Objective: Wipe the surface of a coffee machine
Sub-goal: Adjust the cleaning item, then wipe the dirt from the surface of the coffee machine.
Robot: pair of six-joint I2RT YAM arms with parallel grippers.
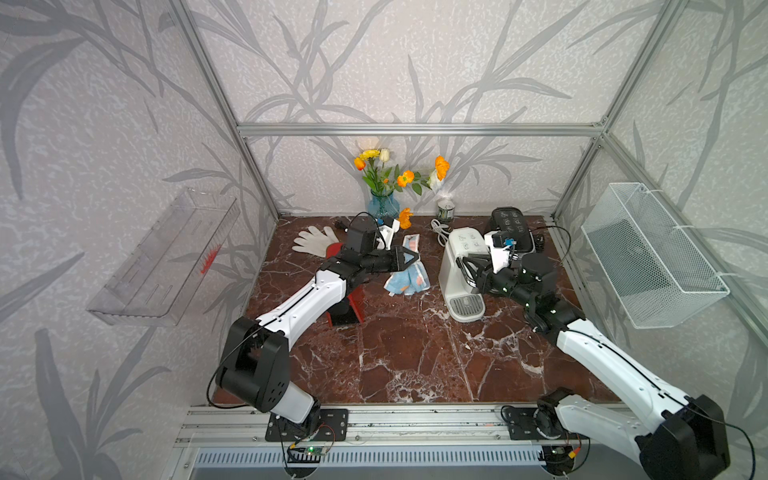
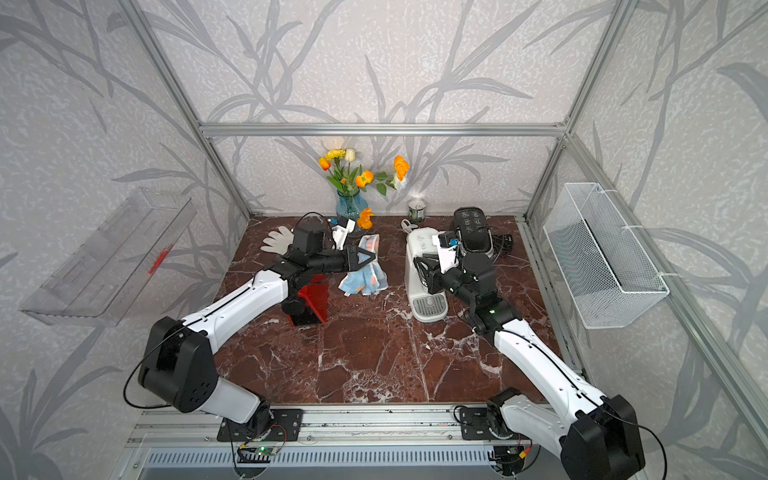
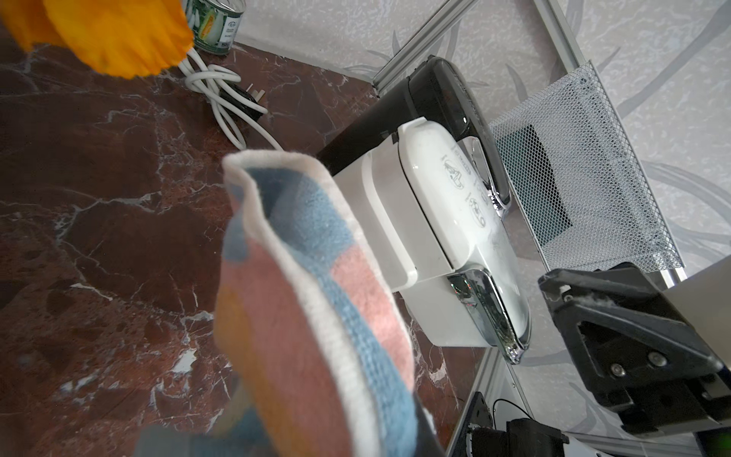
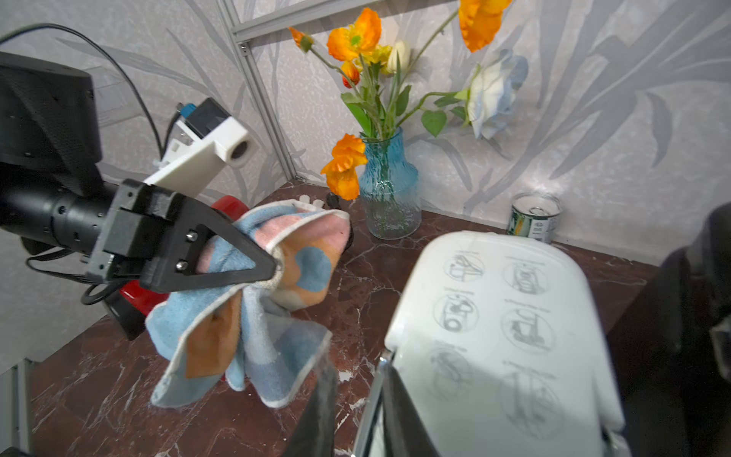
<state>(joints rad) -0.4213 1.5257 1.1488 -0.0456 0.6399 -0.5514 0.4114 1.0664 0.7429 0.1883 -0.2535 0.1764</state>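
Cloth (image 3: 300,316) pinched in left gripper (image 4: 273,271), apart from coffee machine (image 1: 453,282) | right gripper (image 1: 463,264) beside machine, opening unclear | wiping apparently unstarted

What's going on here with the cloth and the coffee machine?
The left gripper holds a blue, pink and orange cloth hanging from its jaws, short of the white coffee machine. The right gripper is close beside the machine; whether it grips anything is unclear. The cloth does not touch the machine.
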